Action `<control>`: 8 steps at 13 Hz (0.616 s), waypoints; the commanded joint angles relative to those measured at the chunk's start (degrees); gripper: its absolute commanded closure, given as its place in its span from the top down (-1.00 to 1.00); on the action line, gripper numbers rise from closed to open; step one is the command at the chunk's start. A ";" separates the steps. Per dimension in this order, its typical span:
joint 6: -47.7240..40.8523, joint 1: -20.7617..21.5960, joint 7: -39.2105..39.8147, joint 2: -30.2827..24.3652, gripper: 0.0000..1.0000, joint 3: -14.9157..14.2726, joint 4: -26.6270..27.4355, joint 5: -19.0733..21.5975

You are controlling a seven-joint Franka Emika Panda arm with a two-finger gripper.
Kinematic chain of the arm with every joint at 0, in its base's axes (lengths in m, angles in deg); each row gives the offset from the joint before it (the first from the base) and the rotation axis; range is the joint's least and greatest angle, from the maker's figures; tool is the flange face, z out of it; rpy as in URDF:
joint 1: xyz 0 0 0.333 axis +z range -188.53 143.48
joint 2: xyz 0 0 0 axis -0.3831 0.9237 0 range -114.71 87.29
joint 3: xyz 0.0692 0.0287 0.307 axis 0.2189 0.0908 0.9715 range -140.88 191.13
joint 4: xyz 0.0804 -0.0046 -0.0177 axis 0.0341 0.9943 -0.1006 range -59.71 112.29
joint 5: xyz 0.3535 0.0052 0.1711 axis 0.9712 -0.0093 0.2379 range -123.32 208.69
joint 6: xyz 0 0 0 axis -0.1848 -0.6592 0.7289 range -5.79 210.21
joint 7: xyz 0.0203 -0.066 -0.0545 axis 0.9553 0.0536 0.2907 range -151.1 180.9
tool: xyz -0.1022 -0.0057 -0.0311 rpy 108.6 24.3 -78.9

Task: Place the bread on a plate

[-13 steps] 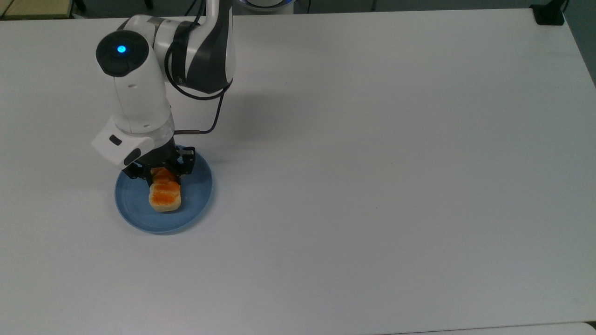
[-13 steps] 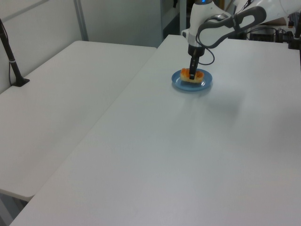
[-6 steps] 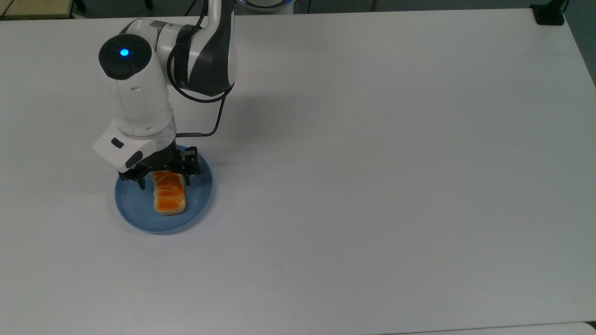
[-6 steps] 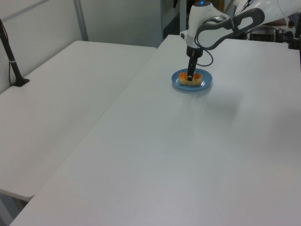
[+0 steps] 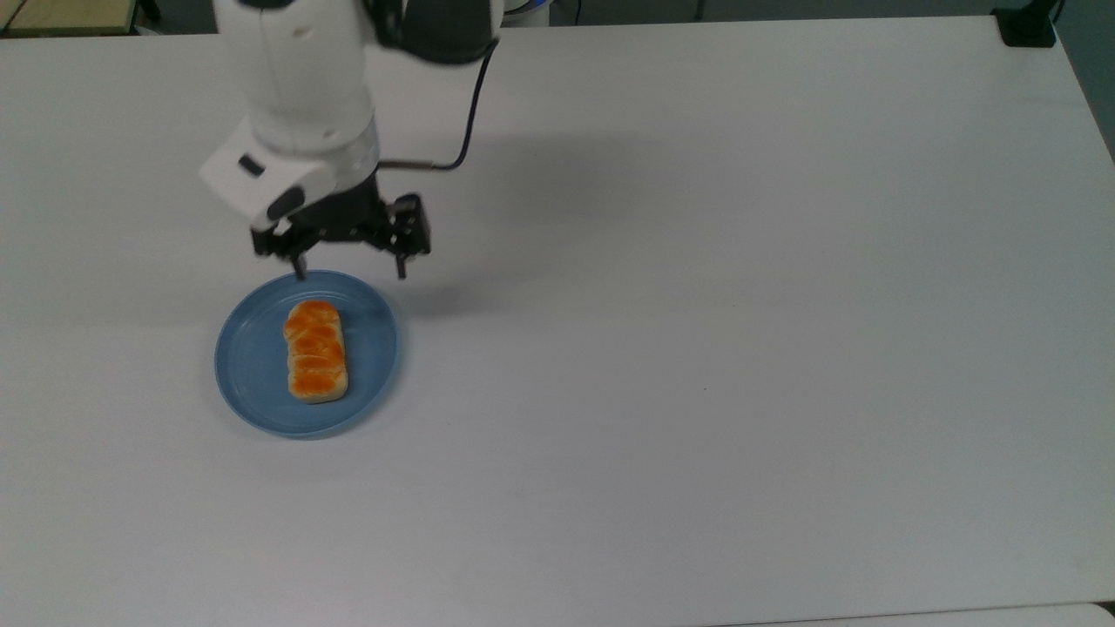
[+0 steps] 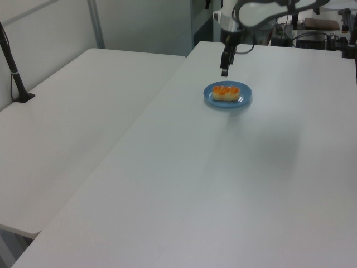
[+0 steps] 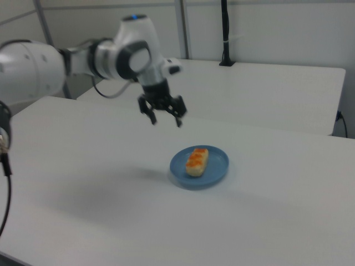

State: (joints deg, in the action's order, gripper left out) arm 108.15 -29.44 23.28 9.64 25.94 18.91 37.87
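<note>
bread laid flat on plate | gripper raised above plate's far rim | fingers spread wide, nothing held

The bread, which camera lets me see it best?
The top view: it looks straight down on the bread, showing its whole orange top lying on the plate. The right view shows it slanted and smaller, and the left view shows it far away, side-on.
</note>
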 commanded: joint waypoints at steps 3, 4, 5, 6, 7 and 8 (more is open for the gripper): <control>-18.42 5.68 -12.07 -15.33 1.00 -0.91 3.06 0.42; -19.24 5.86 -12.16 -17.09 1.00 -0.91 4.03 0.50; -19.42 5.86 -12.16 -19.46 1.00 -0.91 6.04 0.59; -19.95 5.86 -12.16 -20.96 1.00 -0.91 7.10 0.59; -20.56 5.86 -12.07 -21.50 1.00 -0.91 7.12 0.59; -21.35 5.68 -12.07 -21.76 1.00 -0.73 6.94 0.59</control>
State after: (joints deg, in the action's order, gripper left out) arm 87.95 -24.41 12.11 -8.19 25.91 21.83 37.87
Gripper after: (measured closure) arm 0.000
